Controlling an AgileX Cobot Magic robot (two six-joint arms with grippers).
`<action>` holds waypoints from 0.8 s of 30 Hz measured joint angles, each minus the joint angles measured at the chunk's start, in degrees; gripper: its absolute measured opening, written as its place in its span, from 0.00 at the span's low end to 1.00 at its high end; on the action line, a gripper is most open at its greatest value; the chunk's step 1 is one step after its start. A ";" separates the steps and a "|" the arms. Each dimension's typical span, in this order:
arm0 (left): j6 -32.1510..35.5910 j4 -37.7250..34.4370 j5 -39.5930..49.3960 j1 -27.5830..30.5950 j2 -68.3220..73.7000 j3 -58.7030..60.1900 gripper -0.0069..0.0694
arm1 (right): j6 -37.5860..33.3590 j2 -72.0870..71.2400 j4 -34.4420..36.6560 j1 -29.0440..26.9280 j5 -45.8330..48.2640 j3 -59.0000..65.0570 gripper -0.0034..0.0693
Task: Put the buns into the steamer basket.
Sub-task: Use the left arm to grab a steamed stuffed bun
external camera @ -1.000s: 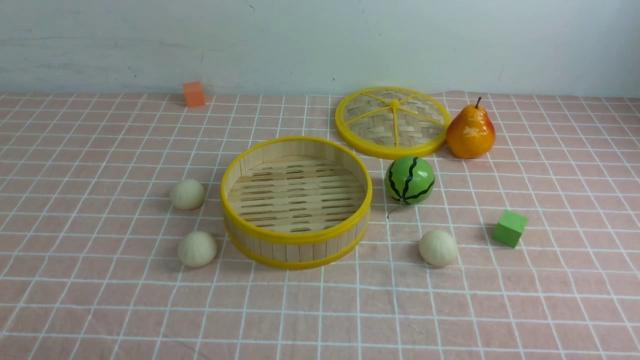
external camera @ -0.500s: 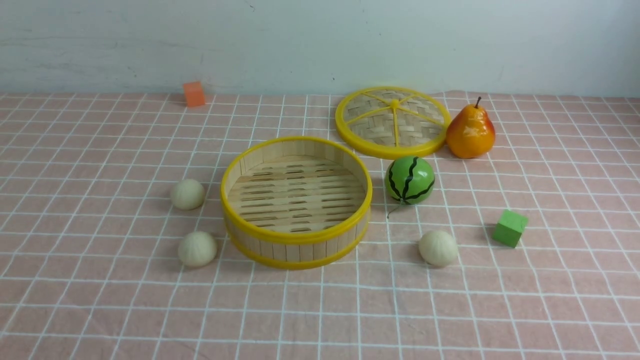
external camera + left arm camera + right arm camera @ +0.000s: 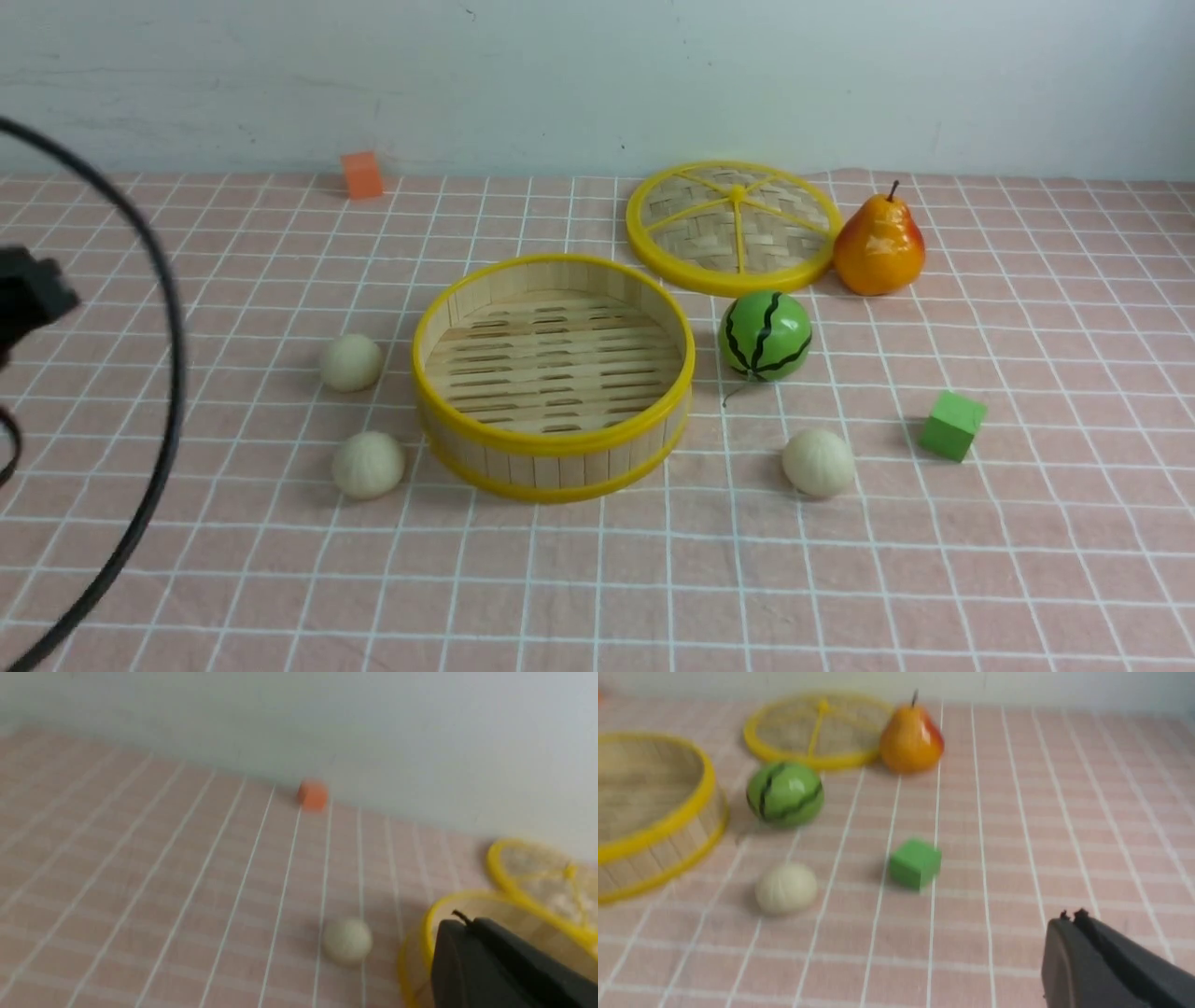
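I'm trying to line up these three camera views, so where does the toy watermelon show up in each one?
Front view: the toy watermelon sits just right of the steamer basket, in front of the woven lid.
Left wrist view: not in it.
Right wrist view: the toy watermelon beside the steamer basket, near the woven lid.
Shared landmark: the woven lid shows in all three views.

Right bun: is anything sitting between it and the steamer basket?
Nothing visible. Bare cloth separates the bun from the basket; the watermelon sits farther back, off that path.
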 joint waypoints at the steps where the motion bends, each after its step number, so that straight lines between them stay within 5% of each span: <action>1: 0.12 0.00 8.94 -0.70 6.97 -6.14 0.07 | -0.05 3.54 0.36 1.20 5.63 -2.65 0.03; 14: 5.17 -4.23 40.04 -3.59 44.66 -43.99 0.11 | -2.91 18.02 2.18 9.47 8.70 -5.98 0.04; 24: 6.72 -1.25 44.27 -5.94 65.17 -63.95 0.67 | -3.88 18.78 2.11 9.64 7.41 -5.98 0.05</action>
